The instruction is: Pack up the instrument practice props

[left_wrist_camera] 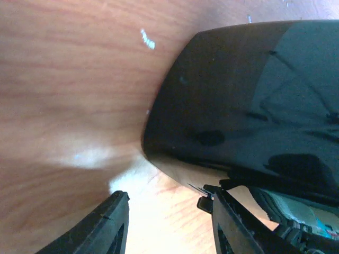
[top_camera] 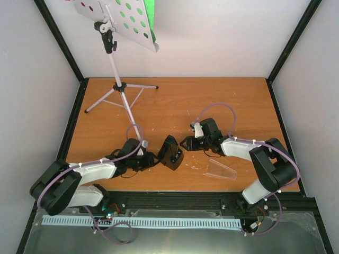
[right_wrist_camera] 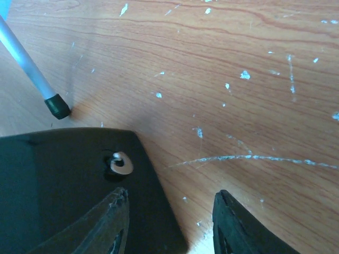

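Observation:
A small black pyramid metronome [top_camera: 171,152] stands on the wooden table between my two grippers. Its clear plastic cover [top_camera: 220,169] lies apart, to its right. My left gripper [top_camera: 154,159] is at its left side. In the left wrist view its jaws [left_wrist_camera: 168,194] are open over bare wood, and the metronome [left_wrist_camera: 249,100] is just beyond the right fingertip. My right gripper [top_camera: 185,143] is at its right side, open [right_wrist_camera: 172,193], with a corner of the metronome [right_wrist_camera: 69,180] between the fingers. The music stand [top_camera: 122,21] stands at the back left, with a green sheet [top_camera: 150,13] on its desk.
The stand's thin tripod legs [top_camera: 123,95] spread over the table's back left. One rubber foot [right_wrist_camera: 56,106] sits close to the metronome in the right wrist view. White walls and black frame posts [top_camera: 61,42] close in the table.

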Controlling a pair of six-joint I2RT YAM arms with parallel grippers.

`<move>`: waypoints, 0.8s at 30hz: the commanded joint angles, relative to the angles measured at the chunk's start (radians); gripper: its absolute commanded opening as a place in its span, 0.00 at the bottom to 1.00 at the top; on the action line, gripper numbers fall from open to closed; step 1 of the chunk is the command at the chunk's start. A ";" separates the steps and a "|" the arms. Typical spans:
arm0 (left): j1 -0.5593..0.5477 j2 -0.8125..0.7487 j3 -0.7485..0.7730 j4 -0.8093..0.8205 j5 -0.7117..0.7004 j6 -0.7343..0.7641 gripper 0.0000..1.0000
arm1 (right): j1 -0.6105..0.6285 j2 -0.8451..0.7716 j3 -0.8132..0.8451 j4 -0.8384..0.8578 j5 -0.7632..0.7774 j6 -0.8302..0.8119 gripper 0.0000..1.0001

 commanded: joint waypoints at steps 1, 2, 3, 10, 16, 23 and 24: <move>0.010 0.067 0.079 0.068 -0.028 0.066 0.45 | 0.008 -0.004 -0.024 0.044 -0.044 -0.030 0.43; 0.010 0.080 0.092 0.062 -0.040 0.076 0.45 | 0.008 -0.010 -0.032 0.045 -0.051 -0.034 0.42; 0.009 0.092 0.104 0.053 -0.052 0.091 0.44 | 0.013 -0.018 -0.044 0.048 -0.056 -0.037 0.42; 0.009 0.140 0.201 0.022 -0.109 0.221 0.44 | 0.049 -0.084 -0.145 0.074 -0.054 -0.006 0.41; 0.009 0.216 0.255 0.071 -0.074 0.294 0.45 | 0.076 -0.182 -0.231 0.088 -0.036 0.036 0.41; 0.028 0.236 0.298 0.027 -0.127 0.318 0.54 | 0.080 -0.430 -0.294 -0.041 0.125 0.053 0.52; 0.040 0.221 0.297 0.011 -0.132 0.318 0.56 | 0.081 -0.476 -0.298 -0.068 0.155 0.051 0.56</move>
